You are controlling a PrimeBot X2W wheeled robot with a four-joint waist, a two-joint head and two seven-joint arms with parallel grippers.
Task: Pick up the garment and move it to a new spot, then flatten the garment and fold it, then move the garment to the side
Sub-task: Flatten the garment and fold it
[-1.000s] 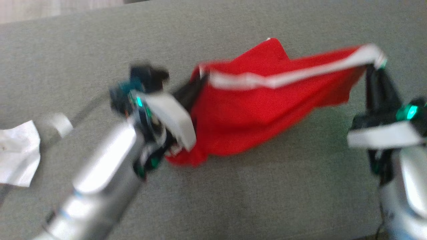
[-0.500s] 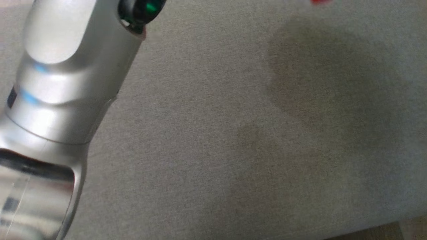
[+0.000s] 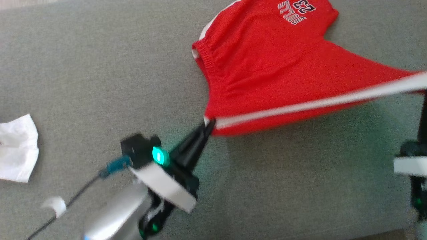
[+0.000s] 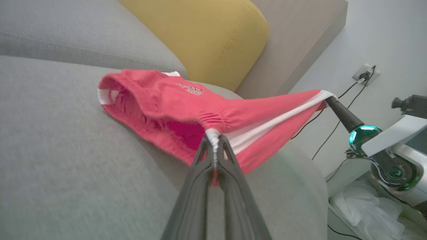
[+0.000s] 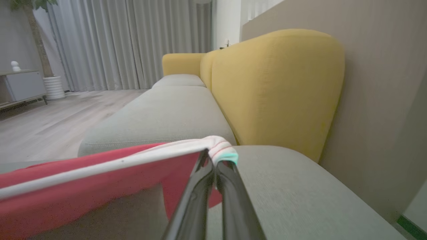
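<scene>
Two grippers clamped on the red Bulls shorts (image 3: 267,66): left gripper (image 3: 208,124) pinched one end of the white-striped edge (image 3: 300,107), right gripper (image 5: 216,159) the other. Edge ran taut left-to-right between them; the rest lay beyond, on the grey sofa seat (image 3: 100,66).

The head view looks down on the sofa seat (image 3: 83,66). Both wrist views sit low and close, sharing the red garment (image 4: 160,96).

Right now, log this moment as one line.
left gripper: shut on red shorts, striped edge | right gripper: shut on its other end | shorts: stretched between them, far part on grey sofa
</scene>
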